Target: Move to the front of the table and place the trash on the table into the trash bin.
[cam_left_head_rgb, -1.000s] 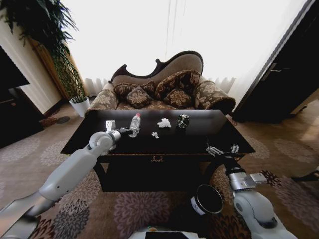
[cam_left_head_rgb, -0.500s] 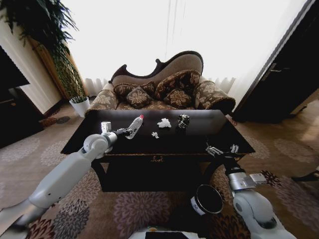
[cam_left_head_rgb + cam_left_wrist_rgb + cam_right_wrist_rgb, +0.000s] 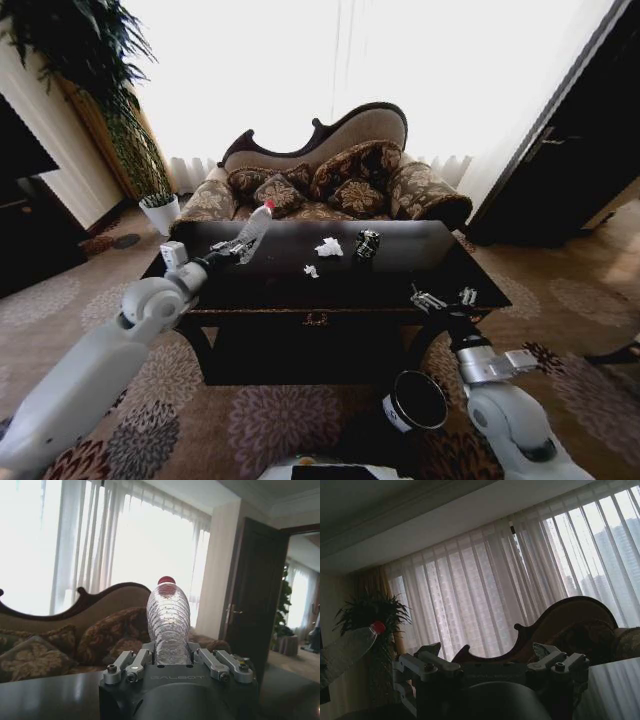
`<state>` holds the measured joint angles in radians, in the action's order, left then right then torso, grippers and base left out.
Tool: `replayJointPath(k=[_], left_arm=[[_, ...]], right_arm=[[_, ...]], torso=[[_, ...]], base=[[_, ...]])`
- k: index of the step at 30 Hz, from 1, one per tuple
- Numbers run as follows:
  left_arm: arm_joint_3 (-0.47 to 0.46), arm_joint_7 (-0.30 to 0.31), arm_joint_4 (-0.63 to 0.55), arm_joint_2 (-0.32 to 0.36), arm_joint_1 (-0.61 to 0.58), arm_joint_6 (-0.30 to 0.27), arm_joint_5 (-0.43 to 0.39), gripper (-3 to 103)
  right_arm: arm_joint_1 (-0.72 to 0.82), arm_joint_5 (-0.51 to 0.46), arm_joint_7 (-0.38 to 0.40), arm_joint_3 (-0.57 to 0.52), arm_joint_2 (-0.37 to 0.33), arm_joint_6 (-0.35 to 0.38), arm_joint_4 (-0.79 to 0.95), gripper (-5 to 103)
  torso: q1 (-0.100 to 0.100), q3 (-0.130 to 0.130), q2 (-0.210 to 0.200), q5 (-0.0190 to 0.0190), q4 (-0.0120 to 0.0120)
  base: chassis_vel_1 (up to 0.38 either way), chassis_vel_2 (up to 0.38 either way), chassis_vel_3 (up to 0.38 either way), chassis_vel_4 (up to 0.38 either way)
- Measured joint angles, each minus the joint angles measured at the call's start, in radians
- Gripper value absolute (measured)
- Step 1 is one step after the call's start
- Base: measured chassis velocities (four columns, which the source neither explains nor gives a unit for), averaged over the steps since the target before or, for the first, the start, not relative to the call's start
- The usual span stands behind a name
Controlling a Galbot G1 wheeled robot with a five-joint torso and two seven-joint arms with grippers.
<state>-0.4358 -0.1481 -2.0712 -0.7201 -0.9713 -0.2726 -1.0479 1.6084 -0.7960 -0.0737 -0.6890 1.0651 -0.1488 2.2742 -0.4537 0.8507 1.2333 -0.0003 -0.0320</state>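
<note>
My left gripper (image 3: 232,246) is shut on the clear plastic bottle (image 3: 252,226), which hangs tilted above the table's left half, red cap up toward the sofa. In the left wrist view the bottle (image 3: 168,625) stands between the fingers of that gripper (image 3: 172,661). A white crumpled paper (image 3: 329,246), a small paper scrap (image 3: 311,270) and a dark crushed can (image 3: 368,242) lie mid-table on the dark glossy table (image 3: 400,265). My right gripper (image 3: 444,298) is open at the table's front right corner. The black trash bin (image 3: 415,400) stands on the carpet below it.
A patterned sofa (image 3: 330,180) stands behind the table. A white plant pot (image 3: 160,212) with a tall plant is at the back left, near a dark cabinet (image 3: 30,225). A dark door (image 3: 570,160) is at the right. Patterned carpet surrounds the table.
My left gripper has lifted the bottle off the table and carried it up and to the left, tilting it. The right arm has hardly moved.
</note>
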Motion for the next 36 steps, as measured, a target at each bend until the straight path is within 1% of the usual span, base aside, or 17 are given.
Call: replayJointPath(k=[1,2,3,4,5,7,8,11,12,16,18,21,23,28,33,34,36], left_arm=[[-0.008,-0.09,-0.006,-0.007,-0.014,0.039,0.0,30],[-0.011,-0.177,-0.008,-0.012,-0.023,0.071,0.001,30],[-0.011,-0.177,-0.008,-0.012,-0.023,0.071,0.001,30],[-0.019,-0.256,-0.014,-0.014,-0.036,0.095,0.003,30],[-0.029,-0.313,-0.021,-0.015,-0.049,0.11,0.004,30],[-0.054,-0.407,-0.037,-0.014,-0.075,0.128,0.004,30],[-0.054,-0.407,-0.037,-0.014,-0.075,0.128,0.004,30],[-0.087,-0.479,-0.065,-0.008,-0.106,0.137,-0.006,30],[-0.087,-0.479,-0.065,-0.008,-0.106,0.137,-0.006,30],[-0.103,-0.527,-0.105,-0.003,-0.132,0.137,-0.002,30],[-0.104,-0.534,-0.112,-0.003,-0.137,0.137,0.002,30],[-0.1,-0.578,-0.152,0.006,-0.162,0.136,0.039,30],[-0.089,-0.593,-0.172,0.013,-0.17,0.133,0.054,30],[-0.071,-0.596,-0.196,0.02,-0.173,0.128,0.065,30],[-0.045,-0.596,-0.215,0.022,-0.169,0.123,0.08,30],[-0.045,-0.596,-0.215,0.022,-0.169,0.123,0.08,30],[-0.032,-0.596,-0.219,0.023,-0.167,0.121,0.087,30]], right_arm=[[0.009,-0.073,-0.042,0.001,0.0,-0.016,0.008,100],[0.016,-0.124,-0.076,0.001,0.003,-0.03,0.015,100],[0.016,-0.124,-0.076,0.001,0.003,-0.03,0.015,100],[0.016,-0.169,-0.103,0.007,0.005,-0.038,0.022,100],[0.016,-0.199,-0.123,0.015,0.006,-0.044,0.028,100],[0.013,-0.234,-0.169,0.031,0.01,-0.063,0.032,100],[0.013,-0.234,-0.169,0.031,0.01,-0.063,0.032,100],[0.015,-0.259,-0.237,0.053,0.019,-0.088,0.041,100],[0.015,-0.259,-0.237,0.053,0.019,-0.088,0.041,100],[0.029,-0.28,-0.302,0.077,0.022,-0.111,0.072,100],[0.033,-0.28,-0.312,0.082,0.021,-0.114,0.079,100],[0.06,-0.278,-0.355,0.112,0.021,-0.123,0.129,100],[0.068,-0.266,-0.363,0.127,0.022,-0.121,0.161,100],[0.083,-0.228,-0.368,0.159,0.037,-0.113,0.194,100],[0.103,-0.131,-0.371,0.222,0.083,-0.109,0.204,100],[0.103,-0.131,-0.371,0.222,0.083,-0.109,0.204,100],[0.108,-0.098,-0.371,0.243,0.101,-0.108,0.204,100]], torso=[[0.0,0.0,0.0,-0.0001,0.0001],[0.0,0.0,0.0,-0.0001,-0.0006],[0.0,0.0,0.0,-0.0001,-0.0006],[0.0,0.0,0.0,-0.0001,-0.0011],[0.0,0.0,0.0,0.0001,-0.0011],[0.0,0.0,0.0,0.0002,-0.0004],[0.0,0.0,0.0,0.0002,-0.0004],[0.0,0.0,0.0,0.0001,-0.0004],[0.0,0.0,0.0,0.0001,-0.0004],[0.0,0.0,0.0,0.0001,-0.0004],[0.0,0.0,0.0,0.0001,-0.0005],[0.0,0.0,0.0,0.0001,-0.0006],[0.0,0.0,0.0,-0.0002,-0.0005],[0.0,0.0,0.0,0.0,-0.0005],[0.0,0.0,0.0,0.0,-0.0005],[0.0,0.0,0.0,0.0,-0.0005],[0.0,0.0,0.0,0.0,-0.0006]], base=[[0.0,0.0,0.0,0.0],[0.0,0.0,0.0,0.0],[0.0,0.0,0.0,0.0],[0.0,0.0,0.0,0.0],[0.0,0.0,0.0,0.0],[0.0,0.0,0.0,0.0],[0.0,0.0,0.0,0.0],[0.0,0.0,0.0,0.0],[0.0,0.0,0.0,0.0],[0.0,0.0,0.0,0.0],[0.0,0.0,0.0,0.0],[0.0,0.0,0.0,0.0],[0.0,0.0,0.0,0.0],[0.0,0.0,0.0,0.0],[0.0,0.0,0.0,0.0],[0.0,0.0,0.0,0.0],[0.0,0.0,0.0,0.0]])
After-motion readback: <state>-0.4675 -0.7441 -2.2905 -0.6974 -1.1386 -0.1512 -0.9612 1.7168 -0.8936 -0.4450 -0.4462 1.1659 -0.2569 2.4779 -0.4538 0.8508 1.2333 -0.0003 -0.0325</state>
